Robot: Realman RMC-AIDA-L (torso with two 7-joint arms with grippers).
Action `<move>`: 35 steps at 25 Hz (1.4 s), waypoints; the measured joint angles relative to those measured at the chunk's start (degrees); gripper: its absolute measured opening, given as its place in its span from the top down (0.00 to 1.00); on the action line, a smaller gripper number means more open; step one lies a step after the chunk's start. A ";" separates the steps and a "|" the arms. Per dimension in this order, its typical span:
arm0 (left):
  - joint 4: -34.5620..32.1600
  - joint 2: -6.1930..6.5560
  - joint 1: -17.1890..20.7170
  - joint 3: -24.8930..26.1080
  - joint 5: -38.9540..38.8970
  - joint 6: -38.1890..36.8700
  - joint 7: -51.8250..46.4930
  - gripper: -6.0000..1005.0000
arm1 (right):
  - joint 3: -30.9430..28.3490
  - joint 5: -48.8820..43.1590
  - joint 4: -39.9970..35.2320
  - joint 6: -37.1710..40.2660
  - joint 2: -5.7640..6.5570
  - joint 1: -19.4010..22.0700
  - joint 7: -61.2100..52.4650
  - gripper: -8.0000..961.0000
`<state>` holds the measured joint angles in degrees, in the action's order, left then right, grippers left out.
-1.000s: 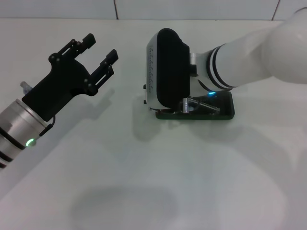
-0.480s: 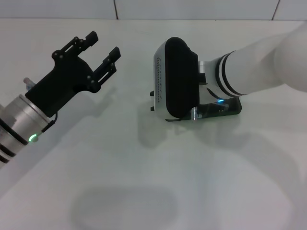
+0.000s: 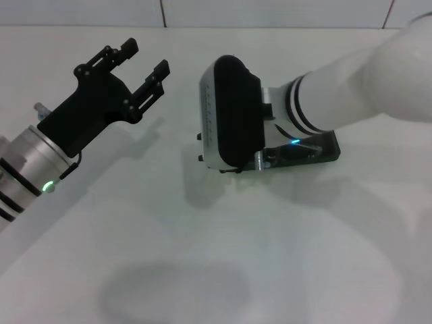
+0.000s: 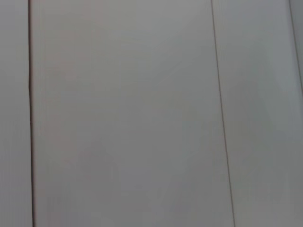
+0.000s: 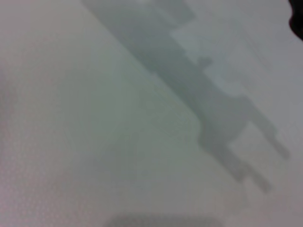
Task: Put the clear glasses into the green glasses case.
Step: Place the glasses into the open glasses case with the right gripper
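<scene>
The green glasses case (image 3: 317,150) lies on the white table right of centre, with the right part of its open inside showing. My right arm reaches in from the right. Its wrist housing (image 3: 229,111) hangs over the left end of the case and hides the right gripper. The clear glasses show partly in the open case in the head view. My left gripper (image 3: 144,59) is held open and empty above the table at the upper left, well apart from the case.
The white table (image 3: 202,256) stretches toward me, with a tiled wall (image 3: 270,13) at the back. The right wrist view shows bare table (image 5: 94,118) crossed by a gripper's shadow (image 5: 208,118). The left wrist view shows only pale panels (image 4: 123,113).
My right wrist moved right along the case, then back left, and now covers its left end. The left gripper moved slightly at the same height and stays open.
</scene>
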<state>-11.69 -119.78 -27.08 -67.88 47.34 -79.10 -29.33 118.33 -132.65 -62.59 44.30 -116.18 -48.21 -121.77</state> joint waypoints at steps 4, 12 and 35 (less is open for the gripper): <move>0.10 -0.01 -0.42 0.09 -0.08 0.27 0.13 0.38 | 0.06 3.82 4.96 -0.70 -0.01 -3.31 1.44 0.68; -0.16 -0.01 -0.84 0.12 -0.16 1.32 0.20 0.38 | 0.33 3.74 6.70 -0.34 -0.01 -4.20 1.69 0.68; 0.05 -0.01 -1.39 0.29 -0.15 1.50 0.11 0.38 | -3.23 -1.53 3.33 4.44 0.10 -1.36 1.61 0.68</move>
<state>-11.65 -119.80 -28.47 -67.58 47.19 -77.60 -29.22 115.10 -134.18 -59.26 48.74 -116.09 -49.57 -120.17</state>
